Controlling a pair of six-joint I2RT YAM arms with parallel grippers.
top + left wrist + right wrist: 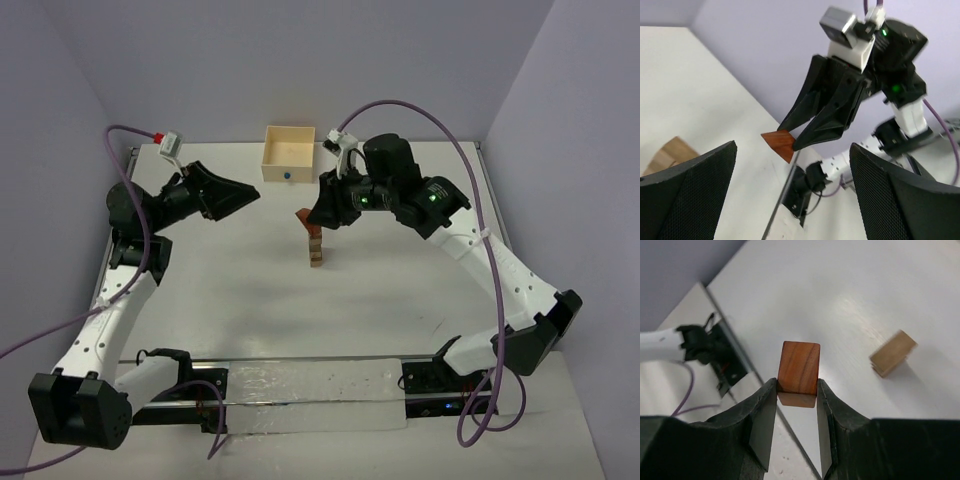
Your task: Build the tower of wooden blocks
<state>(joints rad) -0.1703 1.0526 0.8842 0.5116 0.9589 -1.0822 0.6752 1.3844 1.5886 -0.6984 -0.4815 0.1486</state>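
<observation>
The tower (pixel 316 250) is a narrow stack of small brown wood blocks in the middle of the table. My right gripper (pixel 306 216) is shut on a reddish-brown wood block (pixel 303 214) and holds it in the air just above and left of the tower's top. In the right wrist view the block (pixel 798 372) sits between the fingertips (pixel 797 388), and the tower's tan top (pixel 892 353) lies to the right below. My left gripper (pixel 254 194) is open and empty, left of the tower. In its view (pixel 792 167) it faces the right gripper and the held block (pixel 781 143).
A pale square wooden box (pixel 288 153) with a blue dot stands at the back, behind the tower. A black rail with a clear plastic sheet (pixel 310 395) runs along the near edge. A tan wooden piece (pixel 667 154) shows behind my left finger.
</observation>
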